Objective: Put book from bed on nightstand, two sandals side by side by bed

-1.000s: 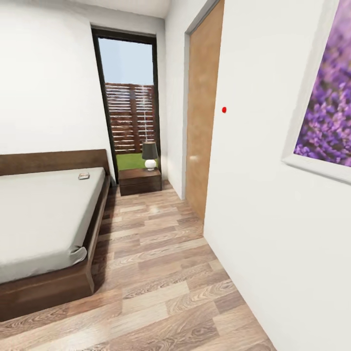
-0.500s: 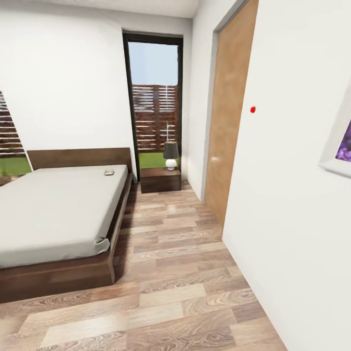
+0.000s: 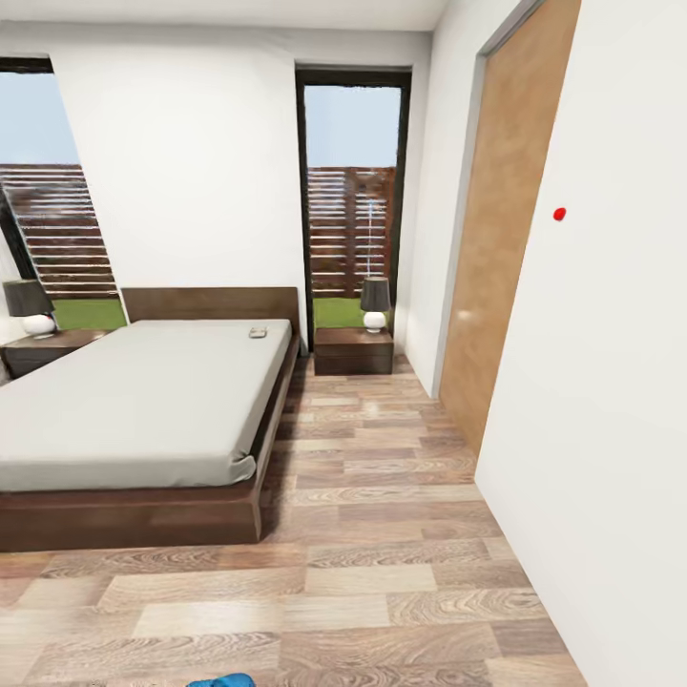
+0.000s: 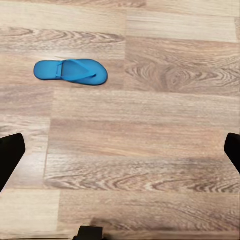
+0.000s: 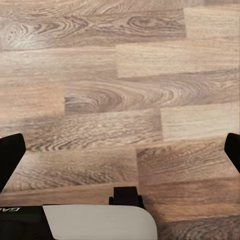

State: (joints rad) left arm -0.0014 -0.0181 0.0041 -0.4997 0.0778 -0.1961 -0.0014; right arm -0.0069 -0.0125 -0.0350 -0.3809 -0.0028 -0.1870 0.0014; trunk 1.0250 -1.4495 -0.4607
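A sliver of blue sandal [image 3: 221,680] peeks in at the very bottom edge of the head view, cut off by the frame, on the floor [image 3: 382,534] well short of the bed's foot. The book [image 3: 258,332] is a tiny dark speck on the bed [image 3: 134,401], up by the headboard on the side nearer the door; its cover is too small to read. The bed's near left corner is cut off at the picture edge.

Plank floor, brown wood grain, white walls. Two tall black-framed windows [image 3: 351,191] flank the headboard, showing slatted fence and lawn. A nightstand [image 3: 354,350] sits just beside the bed on the door side, with a lamp [image 3: 375,303] on it; a second nightstand [image 3: 43,349] with its own lamp stands on the bed's other side. A wooden door [image 3: 501,239] sits in the wall across the floor from the bed, a red dot [image 3: 559,214] on the wall just beside it.

The left wrist view shows one whole sandal [image 4: 70,72] lying flat on the planks. The left gripper [image 4: 120,150] stands wide, fingertips at either edge, holding nothing. The right gripper [image 5: 120,150] is wide too, over bare planks. The only readable writing is a cut-off "GA" on the right gripper.
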